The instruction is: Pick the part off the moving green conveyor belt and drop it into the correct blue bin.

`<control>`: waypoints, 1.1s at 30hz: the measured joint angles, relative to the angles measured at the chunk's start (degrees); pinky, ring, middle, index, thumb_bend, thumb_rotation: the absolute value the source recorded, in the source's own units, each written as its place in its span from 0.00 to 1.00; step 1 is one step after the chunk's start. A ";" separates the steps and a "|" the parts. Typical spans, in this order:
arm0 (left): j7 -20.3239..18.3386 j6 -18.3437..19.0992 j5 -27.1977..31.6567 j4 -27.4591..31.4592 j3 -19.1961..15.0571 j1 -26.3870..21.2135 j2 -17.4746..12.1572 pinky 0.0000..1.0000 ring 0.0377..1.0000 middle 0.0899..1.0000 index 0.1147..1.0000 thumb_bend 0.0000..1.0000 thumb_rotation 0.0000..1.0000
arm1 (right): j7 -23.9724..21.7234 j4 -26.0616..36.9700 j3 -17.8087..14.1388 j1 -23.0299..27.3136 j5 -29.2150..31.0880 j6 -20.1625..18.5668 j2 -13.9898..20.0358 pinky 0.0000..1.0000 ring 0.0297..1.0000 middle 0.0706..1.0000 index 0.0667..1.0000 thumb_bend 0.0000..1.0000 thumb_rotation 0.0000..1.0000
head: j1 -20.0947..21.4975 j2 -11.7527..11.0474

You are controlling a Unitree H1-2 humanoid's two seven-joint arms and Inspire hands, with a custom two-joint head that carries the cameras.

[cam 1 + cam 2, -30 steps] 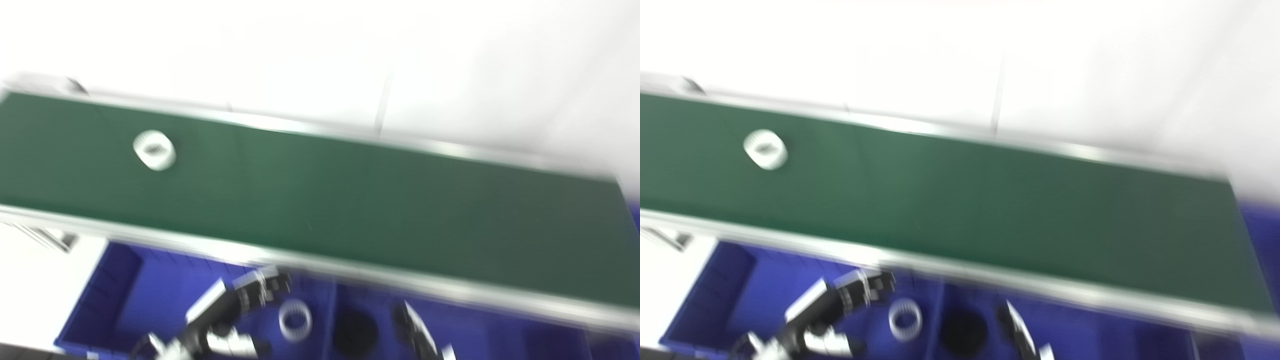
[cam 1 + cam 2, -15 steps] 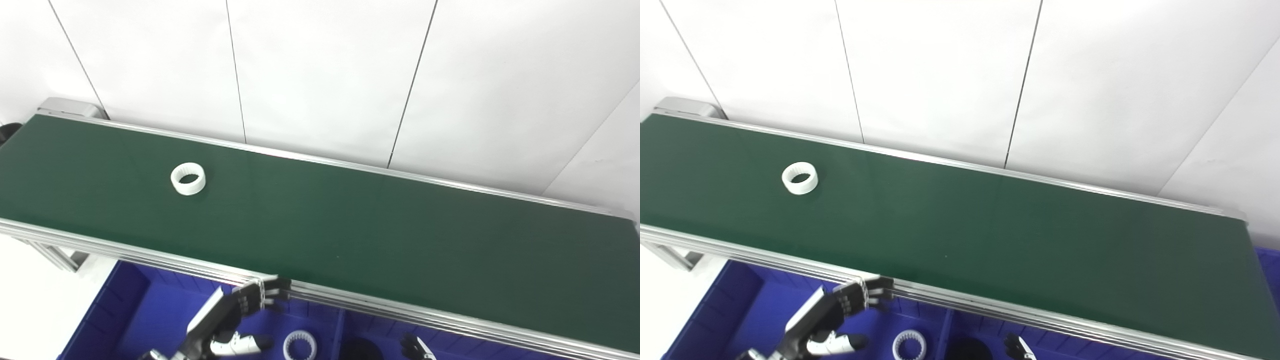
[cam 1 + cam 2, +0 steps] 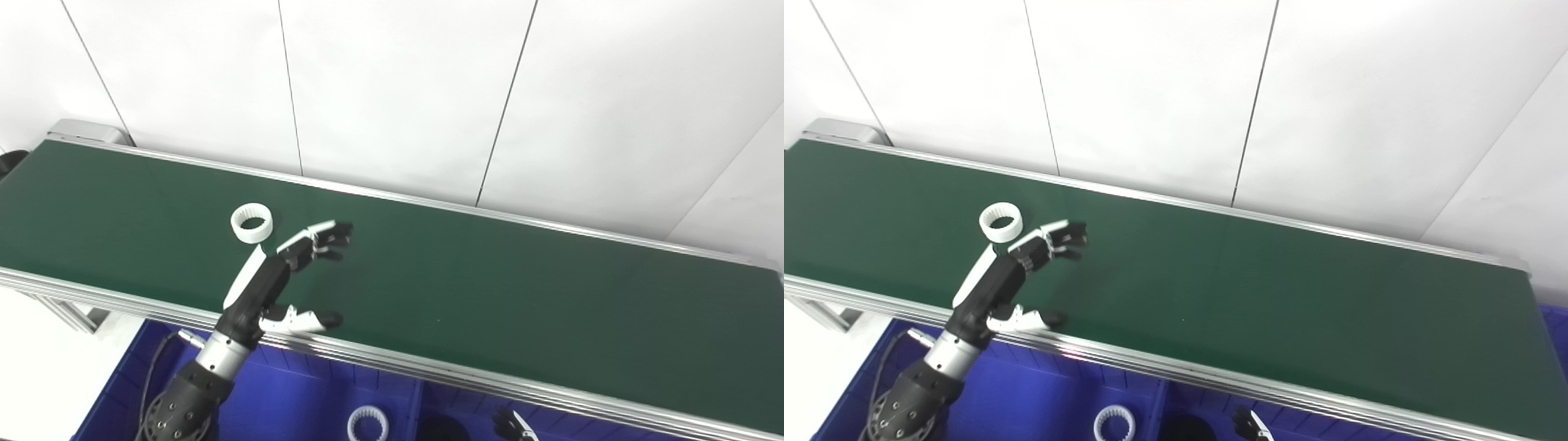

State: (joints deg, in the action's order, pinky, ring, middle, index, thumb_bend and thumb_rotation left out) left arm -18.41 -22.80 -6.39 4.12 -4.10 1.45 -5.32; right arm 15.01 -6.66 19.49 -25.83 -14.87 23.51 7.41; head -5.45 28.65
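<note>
A white toothed ring (image 3: pixel 252 223) lies on the green conveyor belt (image 3: pixel 490 288), left of centre. My left hand (image 3: pixel 288 269) is raised over the belt just right of and nearer than the ring, open, fingers spread and thumb apart, holding nothing. It also shows in the right eye view (image 3: pixel 1020 269). Only the fingertips of my right hand (image 3: pixel 511 425) show at the bottom edge, over the blue bins, too little to tell its state.
Blue bins (image 3: pixel 294 398) sit below the belt's near rail (image 3: pixel 429 367). One holds a white ring (image 3: pixel 367 424); the neighbouring one holds a black round part (image 3: pixel 438 429). A white panelled wall stands behind the belt.
My left hand has risen from the blue bin up over the belt, next to the ring. The ring has travelled right along the belt. The camera steadied after an earlier blurred shift.
</note>
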 measured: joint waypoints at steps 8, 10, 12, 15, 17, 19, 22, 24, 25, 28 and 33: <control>4.15 9.00 -10.31 1.16 0.98 -7.53 -2.16 0.77 0.83 0.88 0.86 0.80 0.56 | 2.62 0.00 2.35 1.21 0.20 0.00 1.60 0.71 0.79 0.80 0.83 0.80 0.37 | -0.35 -0.09; 5.17 10.44 -12.09 0.69 1.32 -9.23 -3.04 0.79 0.85 0.89 0.86 0.78 0.53 | 3.67 -0.10 3.20 1.46 0.19 0.01 2.14 0.72 0.79 0.80 0.83 0.80 0.37 | -0.44 -0.09; 6.39 10.47 -13.51 -2.12 2.15 -11.26 -3.93 0.82 0.87 0.89 0.86 0.78 0.50 | 4.38 -0.26 3.74 1.60 0.29 0.01 2.54 0.72 0.79 0.80 0.83 0.79 0.36 | -0.62 -0.17; 8.07 11.62 -16.65 -7.36 2.81 -13.69 -5.15 0.84 0.89 0.90 0.87 0.79 0.47 | 4.58 -0.34 4.19 1.91 0.39 0.01 3.00 0.71 0.79 0.80 0.83 0.80 0.37 | -0.70 -0.18; 9.37 12.55 -18.44 -9.28 3.37 -14.68 -5.82 0.83 0.89 0.90 0.87 0.79 0.47 | 4.66 -0.34 4.20 1.75 0.50 0.01 3.02 0.67 0.79 0.80 0.83 0.80 0.37 | -0.79 -0.18; 10.64 14.04 -20.46 -10.94 4.09 -15.68 -6.15 0.83 0.90 0.91 0.88 0.79 0.46 | 4.66 -0.34 4.39 1.62 0.95 0.01 3.04 0.65 0.79 0.80 0.83 0.80 0.36 | -0.70 -0.18; 12.26 15.27 -22.67 -14.96 5.53 -17.80 -6.62 0.84 0.92 0.93 0.87 0.80 0.42 | 4.66 -0.33 4.63 1.78 1.04 0.01 3.08 0.69 0.79 0.80 0.83 0.79 0.36 | -0.70 -0.26; 13.30 15.82 -24.16 -18.32 6.33 -19.22 -7.38 0.86 0.93 0.93 0.88 0.81 0.42 | 4.66 -0.33 4.65 1.94 0.98 0.01 3.06 0.69 0.79 0.80 0.83 0.79 0.36 | -0.70 -0.26; 13.90 16.05 -24.69 -19.62 6.65 -19.71 -7.87 0.89 0.95 0.94 0.88 0.83 0.41 | 4.66 -0.33 4.64 1.96 0.96 0.01 3.05 0.67 0.79 0.80 0.83 0.79 0.36 | -0.62 -0.26; 16.63 16.79 -26.44 -24.77 7.81 -21.94 -8.40 0.97 0.98 0.95 0.88 0.86 0.37 | 4.63 -0.34 4.58 1.81 1.11 0.01 3.08 0.63 0.80 0.80 0.83 0.81 0.38 | -0.53 -0.35; 21.29 16.86 -28.45 -31.43 10.06 -23.78 -9.41 1.00 1.00 0.99 0.87 0.90 0.32 | 4.68 -0.34 4.75 1.90 1.12 0.02 3.03 0.59 0.78 0.79 0.83 0.81 0.38 | -0.35 -0.26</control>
State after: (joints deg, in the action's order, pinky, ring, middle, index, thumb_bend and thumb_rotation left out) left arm 2.88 -5.94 -34.83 -27.31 5.95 -22.33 -14.73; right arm 19.70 -7.00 24.24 -23.92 -13.74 23.53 10.44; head -5.80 28.39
